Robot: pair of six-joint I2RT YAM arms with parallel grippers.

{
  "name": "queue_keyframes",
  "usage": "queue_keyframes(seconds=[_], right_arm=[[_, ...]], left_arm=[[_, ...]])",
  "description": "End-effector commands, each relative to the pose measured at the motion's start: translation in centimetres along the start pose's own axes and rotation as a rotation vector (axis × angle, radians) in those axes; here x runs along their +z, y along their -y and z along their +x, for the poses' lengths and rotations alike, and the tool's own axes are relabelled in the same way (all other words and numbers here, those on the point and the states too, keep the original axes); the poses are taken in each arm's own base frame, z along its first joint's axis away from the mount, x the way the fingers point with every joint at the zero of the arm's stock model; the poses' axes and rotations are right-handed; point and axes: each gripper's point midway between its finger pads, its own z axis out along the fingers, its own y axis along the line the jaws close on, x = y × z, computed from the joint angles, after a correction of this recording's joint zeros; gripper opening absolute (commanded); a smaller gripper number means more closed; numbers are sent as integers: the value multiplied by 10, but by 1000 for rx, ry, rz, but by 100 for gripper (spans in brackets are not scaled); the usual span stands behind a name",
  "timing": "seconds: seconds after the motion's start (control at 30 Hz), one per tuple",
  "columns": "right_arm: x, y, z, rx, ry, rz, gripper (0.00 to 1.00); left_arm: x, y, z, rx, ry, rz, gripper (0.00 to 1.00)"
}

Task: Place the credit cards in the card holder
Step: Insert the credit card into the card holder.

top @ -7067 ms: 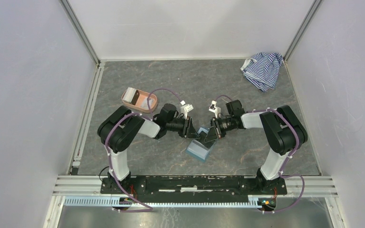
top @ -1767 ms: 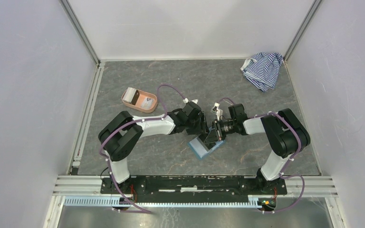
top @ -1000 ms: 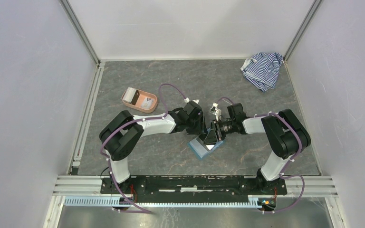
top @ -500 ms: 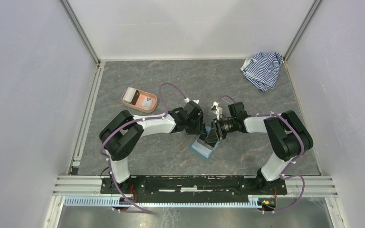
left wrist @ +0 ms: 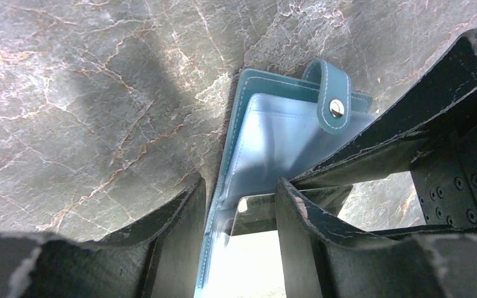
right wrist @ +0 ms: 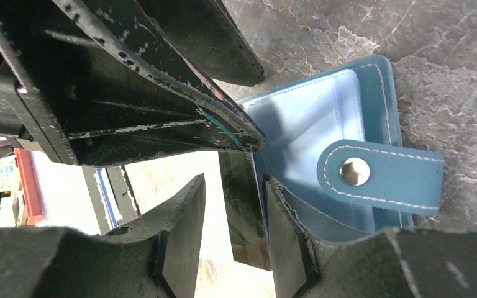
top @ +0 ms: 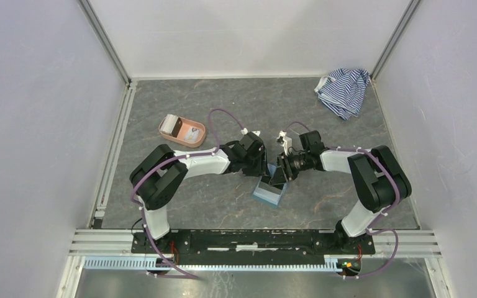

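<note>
The card holder (top: 269, 194), a teal wallet, lies open on the table between both grippers. Its snap tab (left wrist: 333, 99) folds back toward the left wrist. One leaf stands up against a finger of my left gripper (left wrist: 241, 186), whose jaws stand apart around it. My right gripper (right wrist: 235, 183) is open. A dark credit card (right wrist: 242, 211) stands on edge between its fingers, against the finger nearest the card holder (right wrist: 298, 124), with a bright gap on its other side. The card's far end reaches into the light-blue inside. More credit cards (top: 174, 125) lie in the pink tray.
A salmon-pink oval tray (top: 194, 139) sits at the back left of the grey stone tabletop. A blue-and-white striped cloth (top: 343, 91) is bunched in the far right corner. White walls and metal rails close in the table on three sides.
My right gripper's jaws have widened and no longer pinch the dark card. The card holder has turned slightly, lying squarer to the table edge. The left gripper has clearly turned.
</note>
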Motion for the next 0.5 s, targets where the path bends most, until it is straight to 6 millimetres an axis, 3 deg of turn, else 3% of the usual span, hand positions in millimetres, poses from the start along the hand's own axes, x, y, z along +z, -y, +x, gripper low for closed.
queue_keyframes(seconds=[0.0, 0.47], right_arm=[[-10, 19, -18, -87, 32, 101, 46], [-12, 13, -24, -153, 40, 83, 51]], left_arm=[[1, 2, 8, 74, -38, 25, 51], [-3, 13, 8, 116, -53, 82, 48]])
